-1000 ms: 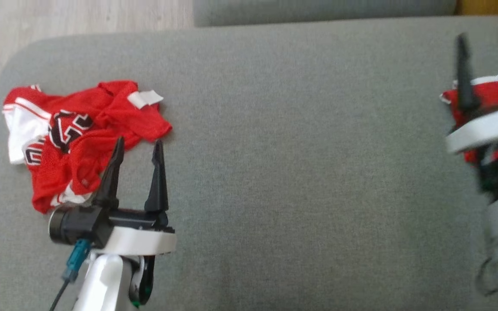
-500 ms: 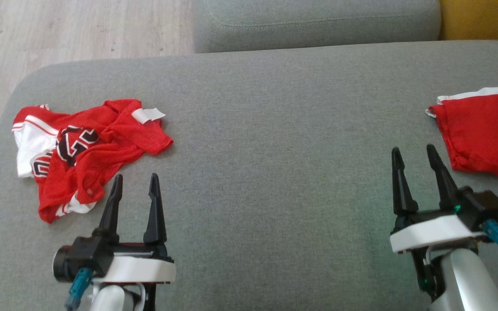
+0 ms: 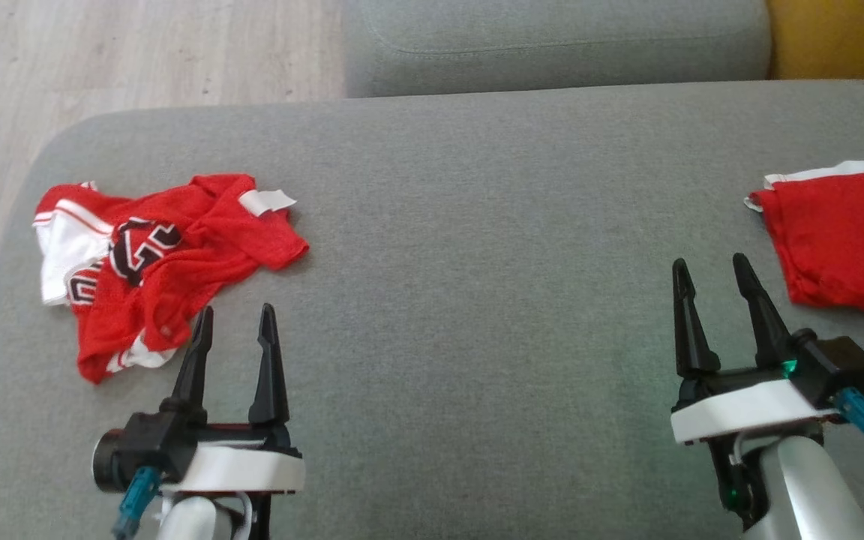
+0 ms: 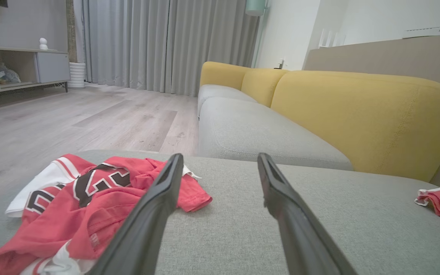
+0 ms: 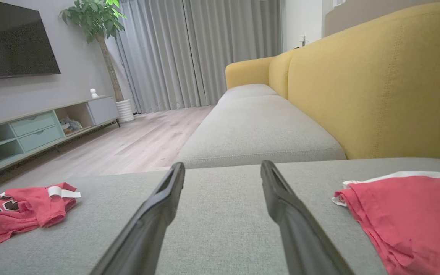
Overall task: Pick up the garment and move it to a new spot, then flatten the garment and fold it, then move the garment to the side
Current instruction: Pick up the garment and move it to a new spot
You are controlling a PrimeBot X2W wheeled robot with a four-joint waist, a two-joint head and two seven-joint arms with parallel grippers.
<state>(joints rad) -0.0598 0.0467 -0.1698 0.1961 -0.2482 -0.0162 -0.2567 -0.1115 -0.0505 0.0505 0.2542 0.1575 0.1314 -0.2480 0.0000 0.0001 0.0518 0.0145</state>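
A crumpled red jersey (image 3: 162,262) is laid at the left end of the grey cushion (image 3: 477,262), just beyond the left gripper (image 3: 235,310). That gripper and the right gripper (image 3: 709,262) are held wide and empty. If only one mesh layer is pinched, the jersey could be lifted bunched.

Two red garments (image 3: 177,255) (image 3: 844,232), two hands (image 3: 236,309) (image 3: 708,259) and one sofa (image 3: 477,262)

The crumpled red jersey (image 3: 199,247) bears large black characters (image 3: 139,247) edged in white, too folded to read with certainty; smaller black letters (image 3: 81,289) below them are likewise broken by creases; its white tag (image 3: 267,201) shows no legible print.
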